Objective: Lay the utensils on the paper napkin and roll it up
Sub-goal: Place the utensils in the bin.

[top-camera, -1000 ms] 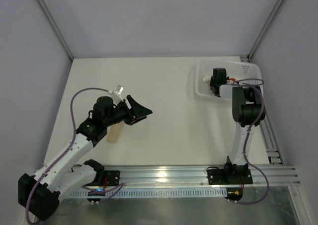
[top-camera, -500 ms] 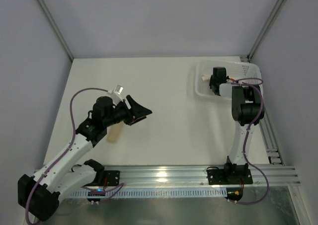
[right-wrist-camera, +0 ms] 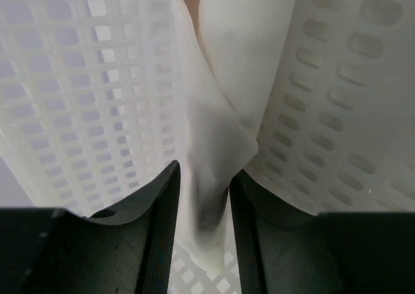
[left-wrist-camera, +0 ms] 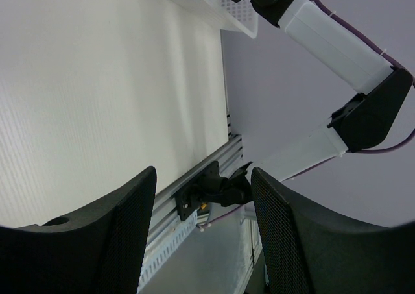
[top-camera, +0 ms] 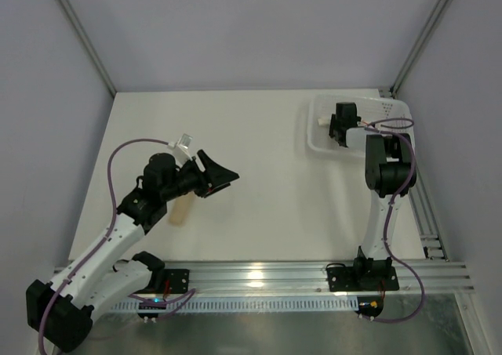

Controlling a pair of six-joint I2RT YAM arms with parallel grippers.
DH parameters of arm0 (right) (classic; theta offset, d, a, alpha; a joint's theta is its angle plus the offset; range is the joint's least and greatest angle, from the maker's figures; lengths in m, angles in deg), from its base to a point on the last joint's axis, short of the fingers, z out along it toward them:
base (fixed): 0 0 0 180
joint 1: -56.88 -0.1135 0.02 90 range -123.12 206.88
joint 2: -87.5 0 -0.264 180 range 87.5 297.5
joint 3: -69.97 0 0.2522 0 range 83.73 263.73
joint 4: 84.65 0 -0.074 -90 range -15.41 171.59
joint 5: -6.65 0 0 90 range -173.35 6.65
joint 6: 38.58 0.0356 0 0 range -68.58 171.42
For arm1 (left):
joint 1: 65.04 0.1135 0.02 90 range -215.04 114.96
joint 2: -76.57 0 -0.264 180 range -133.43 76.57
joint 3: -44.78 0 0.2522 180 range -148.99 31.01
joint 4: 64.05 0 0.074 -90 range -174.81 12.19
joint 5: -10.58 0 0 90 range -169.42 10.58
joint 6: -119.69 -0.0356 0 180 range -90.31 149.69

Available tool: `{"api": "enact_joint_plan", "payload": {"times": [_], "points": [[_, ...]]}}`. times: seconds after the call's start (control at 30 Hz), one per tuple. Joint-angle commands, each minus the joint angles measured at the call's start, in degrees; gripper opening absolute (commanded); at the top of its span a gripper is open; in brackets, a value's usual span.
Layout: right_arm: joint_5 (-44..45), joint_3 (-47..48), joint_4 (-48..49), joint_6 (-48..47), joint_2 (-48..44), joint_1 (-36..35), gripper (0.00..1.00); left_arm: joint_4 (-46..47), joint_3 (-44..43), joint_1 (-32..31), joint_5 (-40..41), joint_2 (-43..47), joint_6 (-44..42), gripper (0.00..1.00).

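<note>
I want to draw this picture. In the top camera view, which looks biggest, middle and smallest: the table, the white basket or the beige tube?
Biggest to smallest, as they look in the top view:
1. table
2. white basket
3. beige tube

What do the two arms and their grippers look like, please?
The left arm and right arm have white links with black joints and bases. A purple cable loops along each. The left gripper and right gripper are black, with two broad tapering fingers whose inner faces carry a fine dotted texture.
</note>
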Motion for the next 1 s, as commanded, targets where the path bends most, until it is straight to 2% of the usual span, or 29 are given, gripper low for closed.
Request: {"api": "enact_joint_plan", "payload": {"times": [0.0,0.2,0.27,0.53,0.6,0.77,0.97], "points": [[0.47,0.9,-6.25,-3.26,-1.51,0.04,0.4,1.02,-0.07,0.28,-0.24,1.13,0.0,0.62],[-0.5,-0.15,-8.37,-5.64,-2.83,0.04,0.52,2.34,0.99,0.28,-0.16,1.92,0.88,0.62],[-0.94,-0.68,-8.21,-6.52,-3.36,0.13,0.59,2.16,1.25,0.28,0.19,2.27,0.97,0.62],[-3.05,-2.35,-9.08,-8.1,-6.0,0.13,0.61,2.25,2.57,0.28,0.63,4.29,2.02,0.62],[-2.96,-3.23,-9.35,-8.28,-7.4,0.13,0.7,2.34,2.57,0.28,0.46,4.12,2.02,0.62],[-3.58,-2.88,-11.28,-9.6,-9.34,0.22,0.79,2.78,2.74,0.28,0.37,4.29,2.11,0.62],[-4.19,-2.7,-13.04,-10.21,-11.45,0.3,0.79,2.43,3.18,0.28,0.37,5.35,2.11,0.62]]}}
